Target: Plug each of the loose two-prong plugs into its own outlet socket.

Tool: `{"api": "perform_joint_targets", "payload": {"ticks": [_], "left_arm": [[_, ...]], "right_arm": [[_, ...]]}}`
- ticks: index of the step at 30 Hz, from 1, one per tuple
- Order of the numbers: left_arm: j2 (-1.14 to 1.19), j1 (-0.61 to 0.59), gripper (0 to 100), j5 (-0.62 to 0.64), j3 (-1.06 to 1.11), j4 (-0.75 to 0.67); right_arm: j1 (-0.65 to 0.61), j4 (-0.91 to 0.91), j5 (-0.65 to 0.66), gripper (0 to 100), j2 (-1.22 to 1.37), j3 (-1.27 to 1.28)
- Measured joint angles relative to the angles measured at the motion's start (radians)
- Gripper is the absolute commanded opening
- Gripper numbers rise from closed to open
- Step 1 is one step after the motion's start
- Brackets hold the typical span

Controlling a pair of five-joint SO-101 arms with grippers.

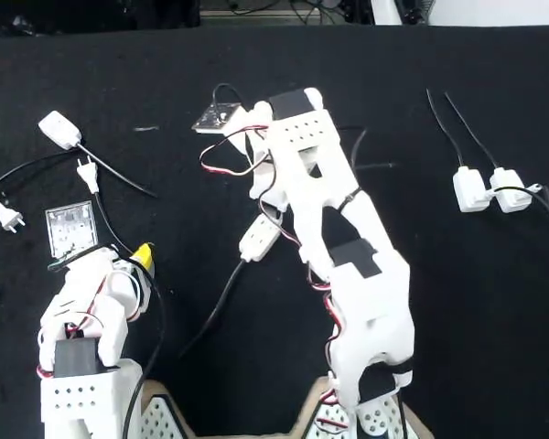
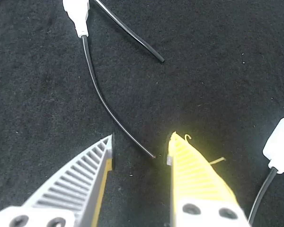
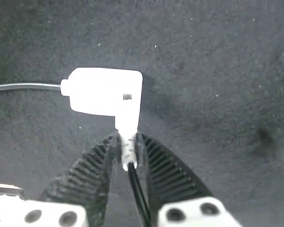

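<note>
My right wrist camera shows the right claw (image 3: 128, 142) clamped on the neck of a white two-prong plug (image 3: 126, 151) that meets a white socket block (image 3: 104, 92); from above the right arm (image 1: 329, 210) hides the plug. The left claw (image 2: 140, 138) is part open at near left over the black table (image 2: 217, 71).

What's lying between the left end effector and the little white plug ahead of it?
The plug's black cable, ending between the left end effector's open fingers; left wrist view shows it.
</note>
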Motion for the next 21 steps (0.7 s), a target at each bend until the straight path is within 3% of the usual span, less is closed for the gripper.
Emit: {"api": "perform_joint_targets", "payload": {"ticks": [11,21], "left_arm": [[0.000,0.000,20,0.000,0.000,0.000],[0.000,0.000,20,0.000,0.000,0.000]], "right_arm": [[-0.092,0.002,0.000,1.0,0.005,-0.041],[-0.089,0.018,0.000,1.0,0.005,-0.032]]}}
